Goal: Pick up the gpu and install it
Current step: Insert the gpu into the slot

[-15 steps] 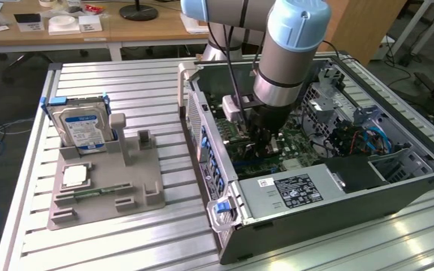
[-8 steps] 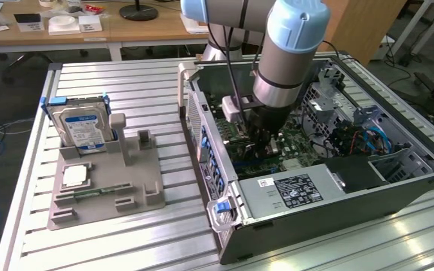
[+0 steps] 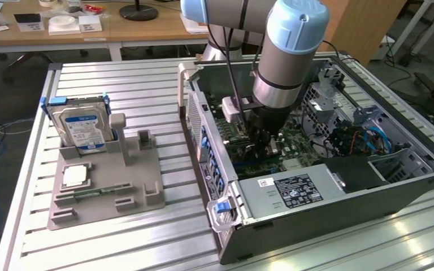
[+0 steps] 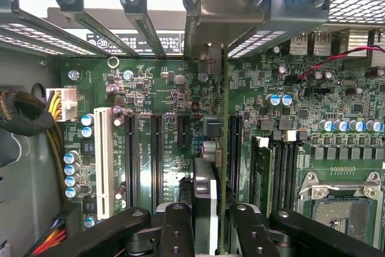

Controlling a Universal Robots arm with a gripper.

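The black two-fingered gripper [image 4: 204,224] is reaching down into the open grey computer case [image 3: 315,226] and pinching the thin green gpu card with its silver end bracket [image 4: 212,118] edge-on between its fingers, so the card is standing upright over a long black expansion slot [image 4: 234,148] on the green motherboard [image 4: 168,88], its bracket lining up with the rear openings, apparently for seating

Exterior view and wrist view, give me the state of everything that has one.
gpu: held edge-on in the jaws, above a motherboard slot.
gripper: shut on the gpu, inside the case.
computer case: side open.
hard drive: upright in the gray holder.
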